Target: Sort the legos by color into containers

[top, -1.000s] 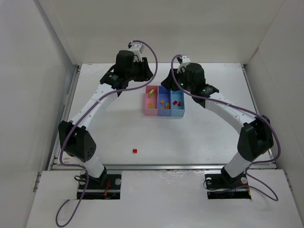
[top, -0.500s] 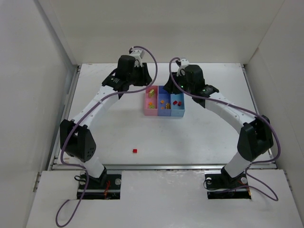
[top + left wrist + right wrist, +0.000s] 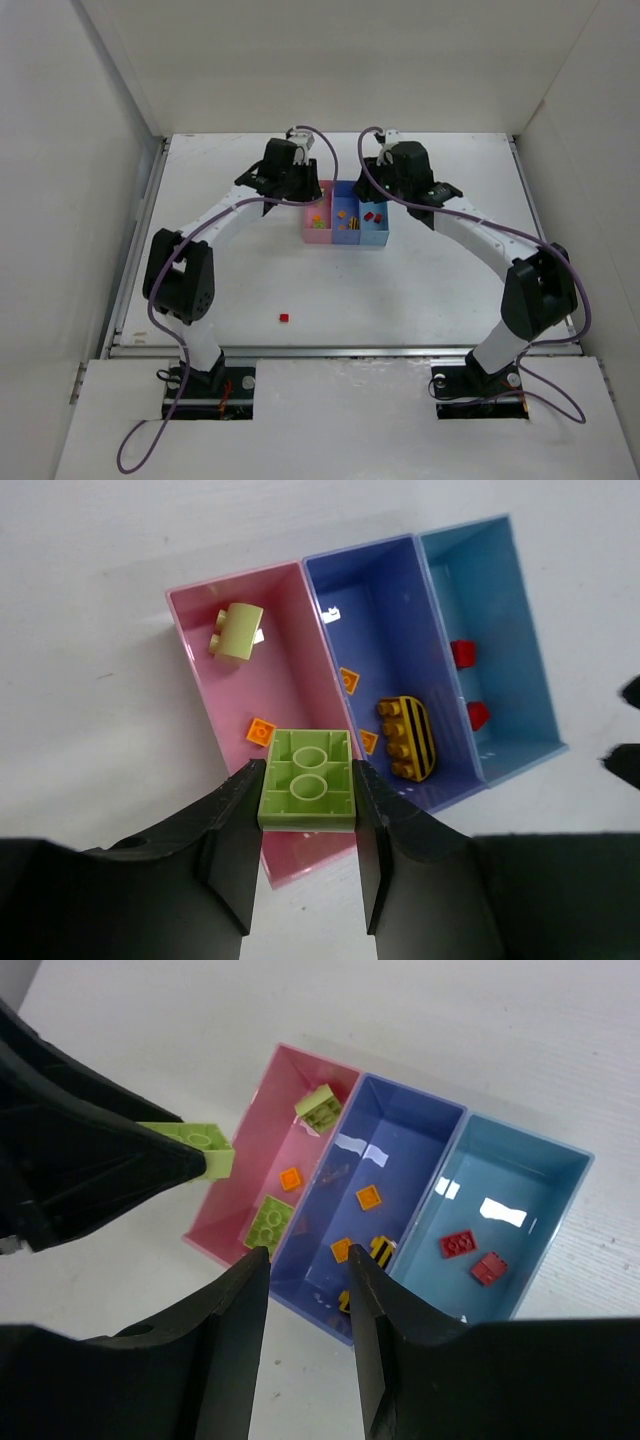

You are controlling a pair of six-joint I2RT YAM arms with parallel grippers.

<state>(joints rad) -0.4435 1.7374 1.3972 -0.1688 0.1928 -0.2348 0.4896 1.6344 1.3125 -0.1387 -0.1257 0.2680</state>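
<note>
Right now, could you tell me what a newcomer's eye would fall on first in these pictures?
The lime-green brick pinched in the left gripper by the pink bin draws the eye first. Next come two red bricks in the light blue bin, and one stray red brick alone on the table toward its near edge.

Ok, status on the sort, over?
Left pincer shut on a light green brick above the pink bin. Right pincer open, empty, near the tray. One red brick loose on the table. Nothing blocking the drop.
</note>
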